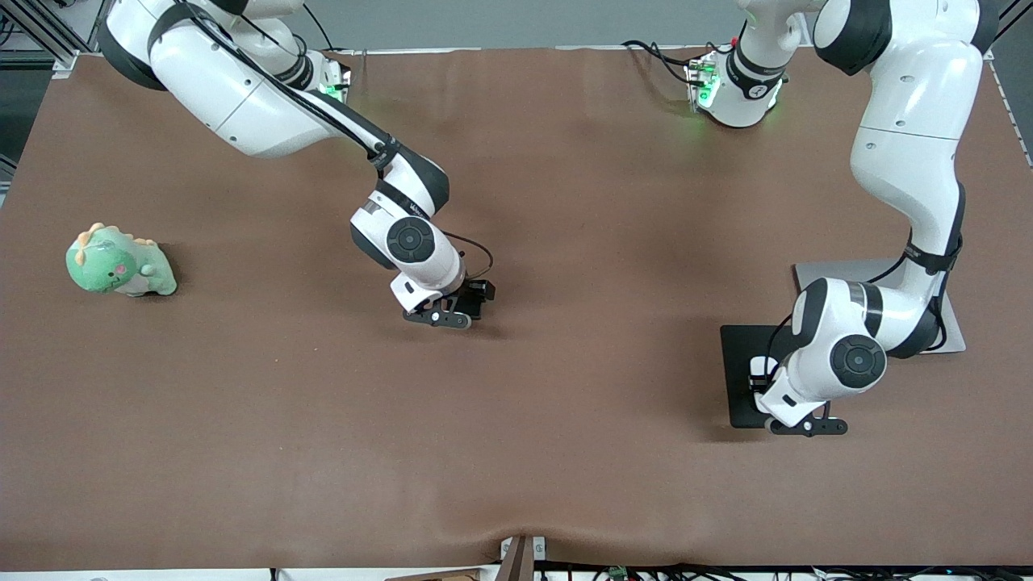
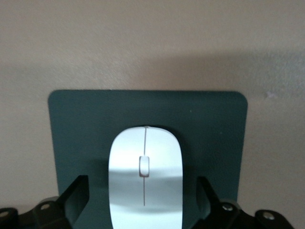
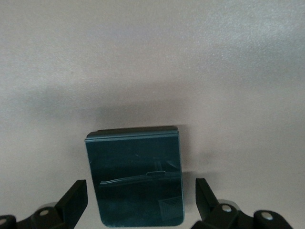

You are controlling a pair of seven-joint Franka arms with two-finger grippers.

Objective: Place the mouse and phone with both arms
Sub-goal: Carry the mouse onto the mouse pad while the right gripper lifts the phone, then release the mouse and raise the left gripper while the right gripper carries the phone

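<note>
Two grippers, each set over its own thing. Your left gripper [image 2: 143, 202] sits low over the mouse [image 2: 145, 176], which lies on the black pad [image 2: 76, 124] toward the left arm's end of the table; the fingers [image 2: 76, 195] stand apart, clear of either flank, the mouse's long axis running straight out between them. Your right gripper [image 3: 142, 202] straddles the phone [image 3: 136, 176] at mid-table the same way, spread and not touching. Neither holds anything, so each arm looks to be either just before a squeeze or just after a release.
</note>
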